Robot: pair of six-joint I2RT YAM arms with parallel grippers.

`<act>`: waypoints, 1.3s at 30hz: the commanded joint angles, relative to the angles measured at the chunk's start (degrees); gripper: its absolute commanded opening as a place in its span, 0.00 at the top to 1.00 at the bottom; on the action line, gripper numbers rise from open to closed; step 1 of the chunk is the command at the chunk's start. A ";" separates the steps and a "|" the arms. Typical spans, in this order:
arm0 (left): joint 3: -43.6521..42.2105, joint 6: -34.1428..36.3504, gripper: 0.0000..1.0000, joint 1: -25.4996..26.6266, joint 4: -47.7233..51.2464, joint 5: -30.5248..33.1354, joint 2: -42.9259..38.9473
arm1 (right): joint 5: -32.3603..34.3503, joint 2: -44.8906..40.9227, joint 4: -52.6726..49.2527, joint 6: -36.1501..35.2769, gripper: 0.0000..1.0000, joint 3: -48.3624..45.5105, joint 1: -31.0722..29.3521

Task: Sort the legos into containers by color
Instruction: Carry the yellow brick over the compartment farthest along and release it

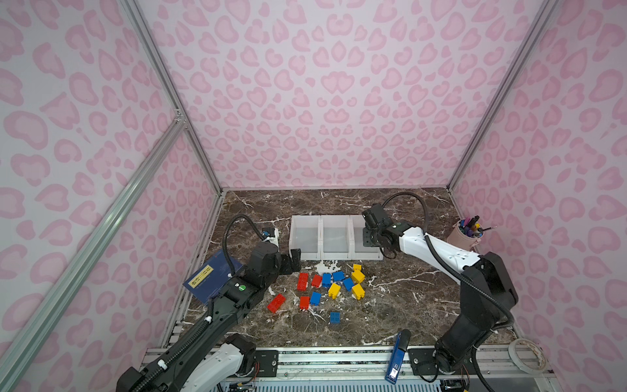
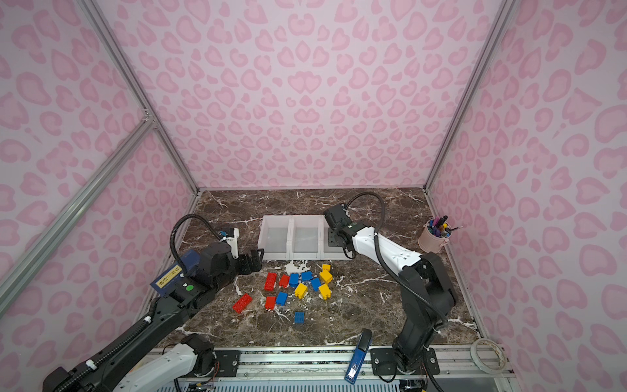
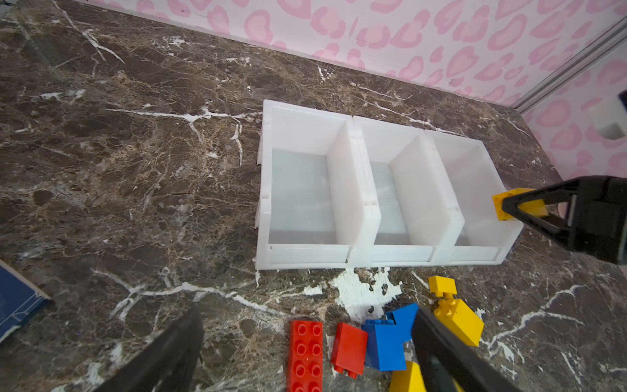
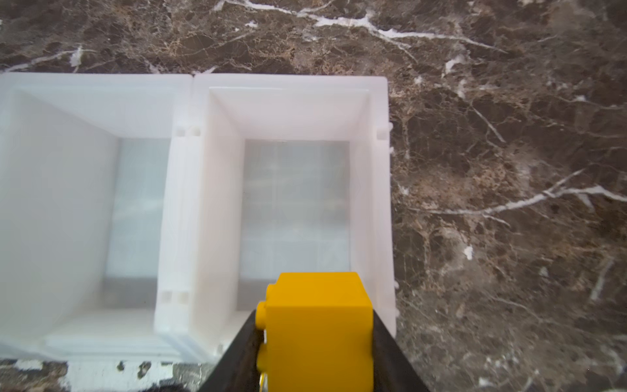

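Note:
Three white containers (image 1: 336, 255) (image 2: 305, 257) stand joined in a row at mid-table, all showing bare floors in the wrist views. Red (image 1: 302, 281), blue (image 1: 335, 317) and yellow (image 1: 358, 292) legos lie scattered in front of them. My right gripper (image 4: 315, 339) is shut on a yellow lego (image 4: 319, 325) (image 3: 509, 201), held above the front of the right-hand container (image 4: 288, 81). My left gripper (image 1: 293, 259) (image 3: 307, 314) hangs open by the row's front left corner, above a long red lego (image 3: 305, 353), holding nothing.
A blue stapler (image 1: 397, 359) lies at the front edge. A pink pen cup (image 1: 463, 237) stands at the right wall. A dark blue book (image 1: 212, 276) lies under the left arm, and a tape roll (image 1: 526, 353) sits at the front right.

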State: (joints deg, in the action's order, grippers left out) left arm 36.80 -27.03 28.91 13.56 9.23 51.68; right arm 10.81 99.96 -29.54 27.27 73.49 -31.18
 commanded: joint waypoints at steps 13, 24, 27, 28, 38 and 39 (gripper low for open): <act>-1.83 -3.55 0.03 0.27 1.90 0.52 -1.05 | -6.47 12.24 2.96 -2.24 0.54 5.70 2.35; -2.23 -4.48 0.03 0.37 2.71 0.44 -1.16 | -7.48 13.08 2.42 -2.27 0.42 6.66 2.40; -2.23 -4.52 0.03 0.45 3.03 0.42 -1.14 | -7.41 12.49 1.86 -2.39 0.39 6.95 2.31; -2.18 -4.53 0.03 0.45 3.13 0.36 -1.19 | -7.31 11.93 1.85 -2.44 0.39 6.91 2.33; -2.10 -4.35 0.00 1.23 3.69 0.60 -0.28 | -6.01 4.40 -0.09 -3.65 0.38 5.19 2.00; -2.00 -4.31 0.00 1.48 3.91 0.61 -0.03 | -5.92 3.31 -0.10 -3.63 0.38 4.60 2.00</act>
State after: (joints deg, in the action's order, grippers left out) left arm 34.83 -31.35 30.09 17.17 9.39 51.24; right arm 3.95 104.77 -28.23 24.40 79.13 -28.95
